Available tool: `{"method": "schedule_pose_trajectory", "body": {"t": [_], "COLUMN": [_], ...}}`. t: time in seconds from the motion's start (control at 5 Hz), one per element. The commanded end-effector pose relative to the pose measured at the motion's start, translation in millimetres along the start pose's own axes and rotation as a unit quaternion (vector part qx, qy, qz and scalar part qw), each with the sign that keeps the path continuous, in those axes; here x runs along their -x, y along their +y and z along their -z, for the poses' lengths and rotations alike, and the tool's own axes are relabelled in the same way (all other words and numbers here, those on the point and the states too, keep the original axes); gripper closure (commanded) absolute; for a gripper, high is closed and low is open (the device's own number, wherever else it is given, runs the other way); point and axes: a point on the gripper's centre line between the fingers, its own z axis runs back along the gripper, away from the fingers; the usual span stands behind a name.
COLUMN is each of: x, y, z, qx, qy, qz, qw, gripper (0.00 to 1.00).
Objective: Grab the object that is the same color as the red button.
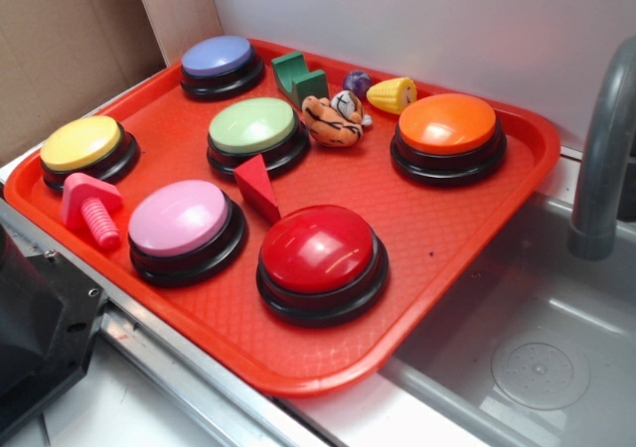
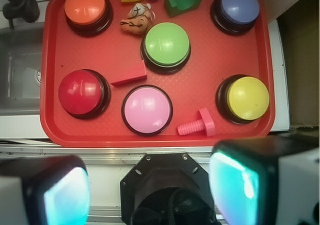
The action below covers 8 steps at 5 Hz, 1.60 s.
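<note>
Red wedge block (image 1: pixel 259 186) is lying on the red tray (image 1: pixel 457 223), in the gap between the green button (image 1: pixel 254 129), the pink button (image 1: pixel 182 222) and the red button (image 1: pixel 320 255). It is close beside the green and pink buttons; contact is hard to judge. In the wrist view the wedge (image 2: pixel 130 75) is running its long axis roughly left-right with a slight tilt, thick end toward the green button (image 2: pixel 166 45), thin end tapering toward the red button (image 2: pixel 81 91). In the exterior view its pointed corner is facing up and away from the camera.

Gripper (image 2: pixel 150 185) is hanging over the near edge, well apart from the tray; its two pads (image 2: pixel 240 185) are standing wide apart with nothing between them.

Pink bolt toy (image 1: pixel 91 209) is lying at the tray's near-left corner, beside the yellow button (image 1: pixel 83 145).

No writing, brand or label is showing on any item.
</note>
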Motion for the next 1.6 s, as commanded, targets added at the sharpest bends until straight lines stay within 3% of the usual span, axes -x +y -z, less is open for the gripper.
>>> {"method": "schedule_pose_trajectory", "body": {"t": [0.0,0.2,0.4,0.8,1.0,1.4], "x": [0.0,-4.0,-14.7,-46.6,-62.1,-78.3], "y": [0.0,0.5,-3.4,-2.3,-0.5,3.5], "z": [0.0,15.6,39.8,93.2,113.0,147.4], "qx": [0.0,0.035,0.052,0.04,0.022,0.032], "qy": [0.0,-0.005,-0.018,-0.025,-0.011,-0.029], "qz": [0.0,-0.027,-0.071,-0.227,-0.251,-0.288], "qw": [1.0,0.999,0.996,0.973,0.968,0.957], "gripper": [0.0,0.0,0.0,0.0,0.0,0.0]}}
